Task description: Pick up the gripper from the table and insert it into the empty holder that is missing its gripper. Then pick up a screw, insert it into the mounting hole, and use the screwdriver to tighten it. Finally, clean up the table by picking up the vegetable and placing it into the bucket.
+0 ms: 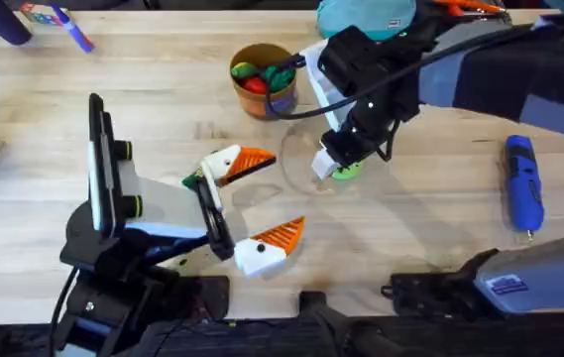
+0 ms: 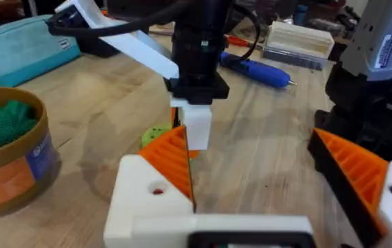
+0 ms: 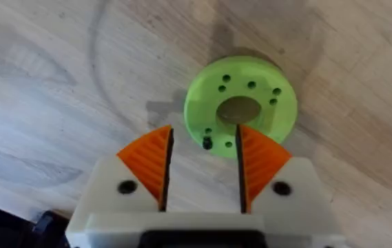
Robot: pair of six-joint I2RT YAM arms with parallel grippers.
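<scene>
Closest to us, our right gripper (image 3: 202, 162) hangs with fingers parted directly over the lime-green disc (image 3: 241, 105), which lies flat on the table (image 1: 163, 89), near the yellow bucket (image 1: 261, 79). Our left gripper (image 1: 257, 203) sits released, grasping nothing.

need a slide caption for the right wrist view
Right gripper, open, poised over the lime-green disc on the table.

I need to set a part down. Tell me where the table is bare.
Bare wood lies between the bucket and the marker, and between the disc and the screwdriver. It is bare around the left gripper and crowded under the right gripper.
</scene>
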